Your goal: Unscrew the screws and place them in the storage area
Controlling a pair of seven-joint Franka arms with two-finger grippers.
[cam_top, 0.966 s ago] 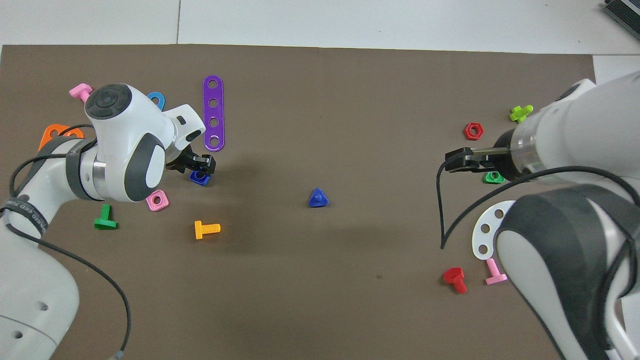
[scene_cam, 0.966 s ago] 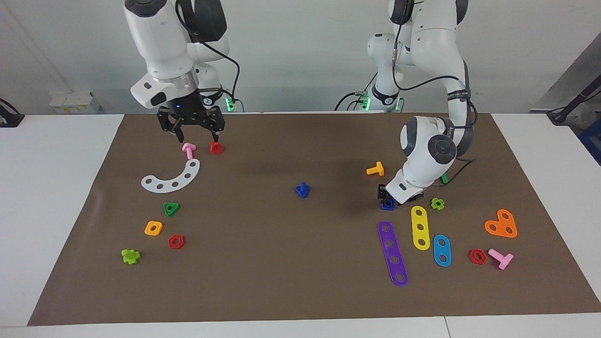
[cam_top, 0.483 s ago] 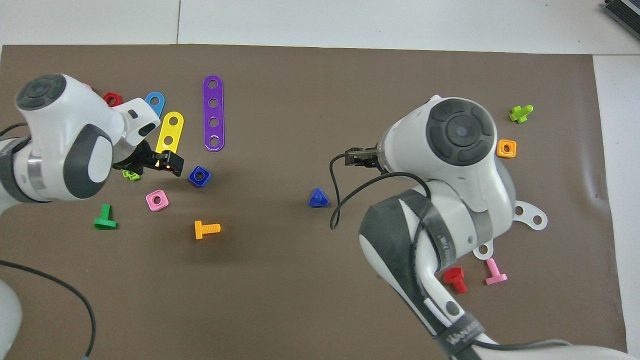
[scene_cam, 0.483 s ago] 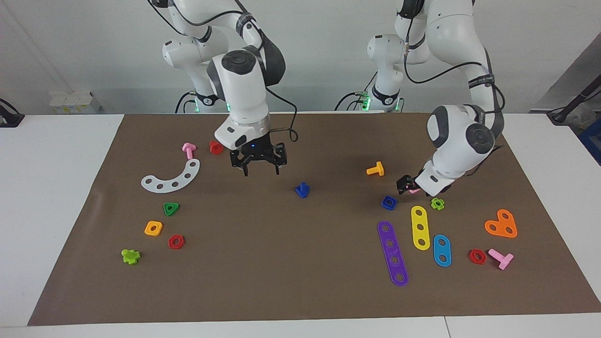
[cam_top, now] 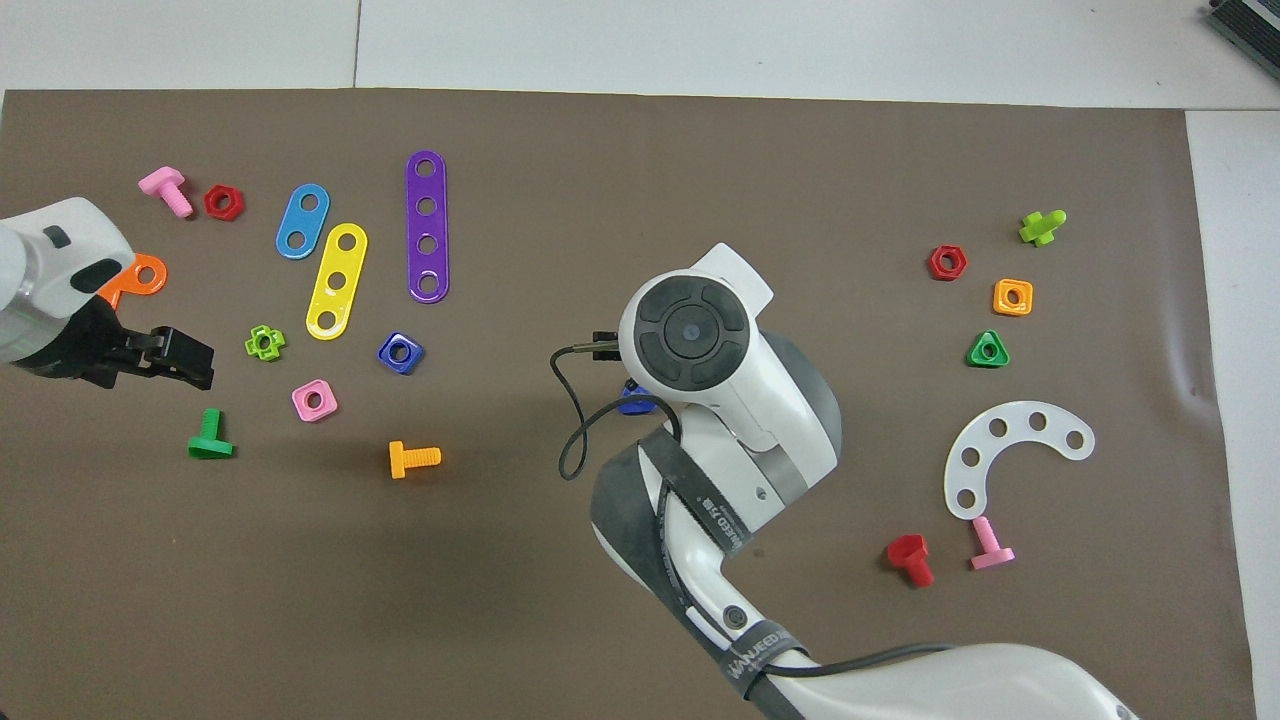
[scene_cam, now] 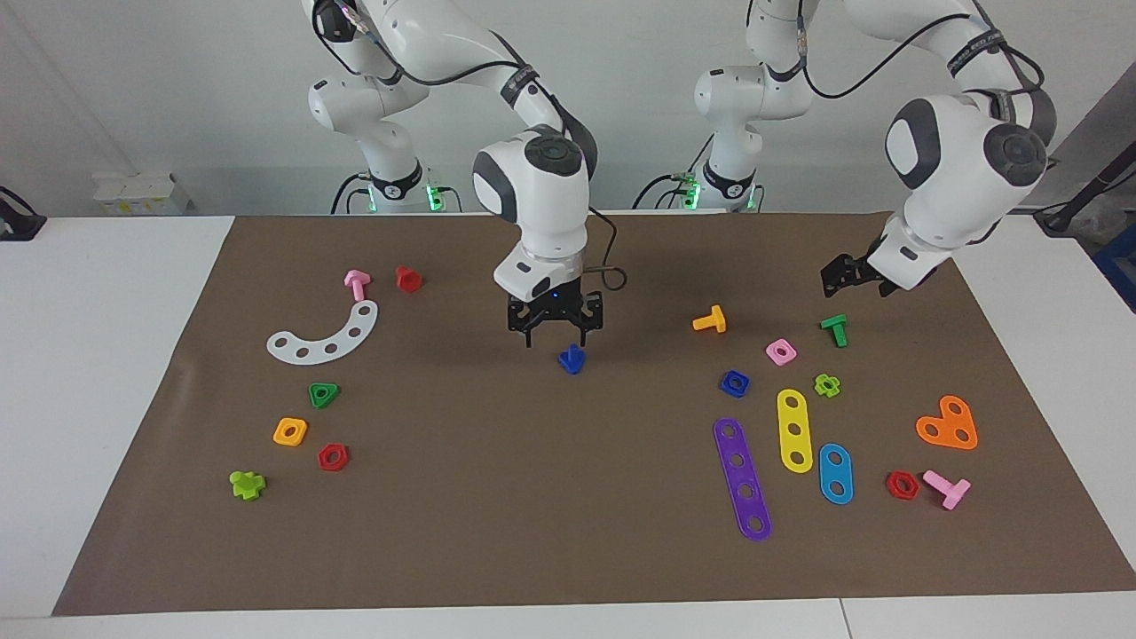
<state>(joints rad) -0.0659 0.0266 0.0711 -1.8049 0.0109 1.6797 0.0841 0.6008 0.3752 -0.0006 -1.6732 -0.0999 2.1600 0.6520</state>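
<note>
A brown paper mat point(scene_cam: 568, 550) covers the white table point(scene_cam: 89, 373). At the facing view's left lie a white curved holed plastic strip point(scene_cam: 327, 336), a pink T-shaped bolt point(scene_cam: 356, 283), a red bolt point(scene_cam: 408, 279) and a green triangular nut point(scene_cam: 323, 394). At lower right, a purple four-hole strip point(scene_cam: 742, 478) lies beside a yellow three-hole strip point(scene_cam: 794, 429), with an orange heart-shaped plate point(scene_cam: 948, 424) toward the right edge.
</note>
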